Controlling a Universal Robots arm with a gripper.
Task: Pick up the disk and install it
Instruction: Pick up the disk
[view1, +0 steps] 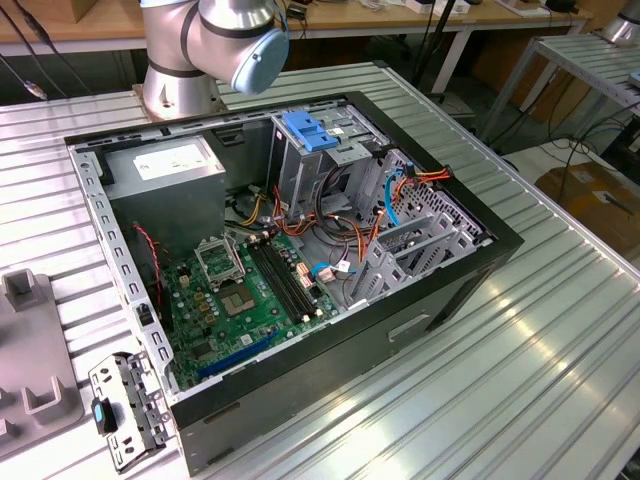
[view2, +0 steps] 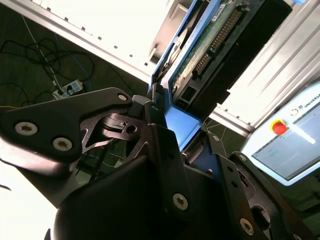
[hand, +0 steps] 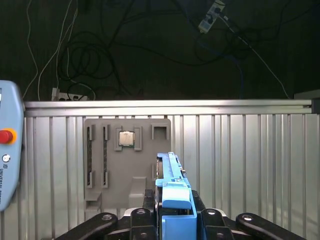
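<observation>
Clamping on the disk (hand: 172, 182), the claw (hand: 175, 222) has it pinched between its two dark fingers (view2: 162, 135), and that grip shows in both wrist views. In the first wrist view the disk is edge-on: a bright blue plastic carrier with a narrow rail running away from the claw and a dark body tucked inside. In the second wrist view the flat side shows, with a green circuit board (view2: 200, 50) and a row of connector pins, framed by the blue rail (a neat, slim package). It hangs in the air, clear of everything, with the ribbed metal tabletop (hand: 250, 160) behind it.

Just behind the disk in the first wrist view lies a grey tray (hand: 112, 170) with moulded slots, and a square chip (hand: 126, 138) sits in one of them. A control tablet (hand: 7, 165) with a red button (hand: 6, 136) is off at the edge, and loose cables (hand: 100, 60) trail across the dark floor beyond the tabletop.

Over in the exterior view, the computer case (view1: 330, 370) lies open on the tabletop, with the green motherboard (view1: 250, 300) flat inside and the power supply (view1: 165, 175) in a corner. The tall metal cage (view1: 300, 180) stands upright, capped by its wide blue latch (view1: 308, 132). Orange and blue wires (view1: 395, 195) crowd the space just beside that cage. The arm (view1: 215, 40) rises behind the case, and a small metal bracket (view1: 130, 410) rests on the tabletop near the case's corner.
</observation>
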